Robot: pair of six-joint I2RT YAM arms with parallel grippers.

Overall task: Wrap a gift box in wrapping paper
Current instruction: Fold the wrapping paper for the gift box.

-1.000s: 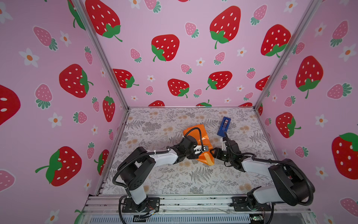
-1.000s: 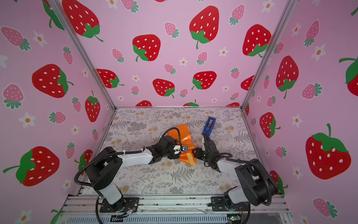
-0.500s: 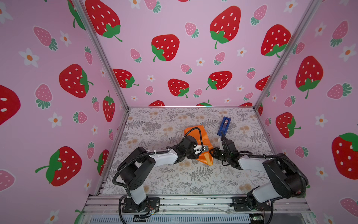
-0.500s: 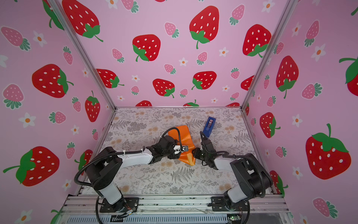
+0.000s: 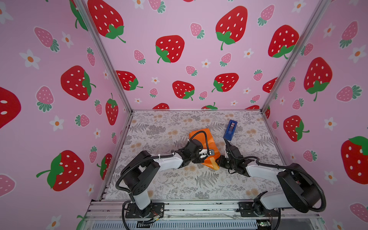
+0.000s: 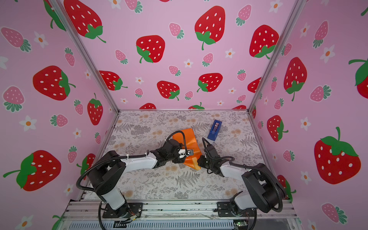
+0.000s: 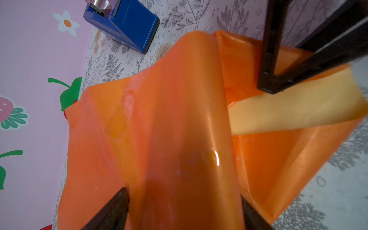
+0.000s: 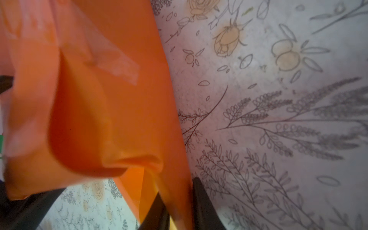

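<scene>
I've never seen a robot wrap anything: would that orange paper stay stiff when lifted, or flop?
Probably floppy: the wrapping paper curls and sags in loose folds. Its glossy face shows glare, so likely slippery. Sharp crease lines suggest it keeps folds.

Beyond wrapping paper [image 5: 211,139] stands tape dispenser [image 5: 230,129]; table [image 5: 179,185] front is free.

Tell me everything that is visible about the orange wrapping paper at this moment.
The wrapping paper is a glossy orange sheet with a pale yellow underside, which shows on one lifted flap. It is folded into a creased bundle on the floral table cover; what it wraps is hidden. A piece of clear tape seems stuck on it. The left gripper clasps the bundle from both sides; the right gripper pinches its edge. The blue tape dispenser lies apart.
</scene>
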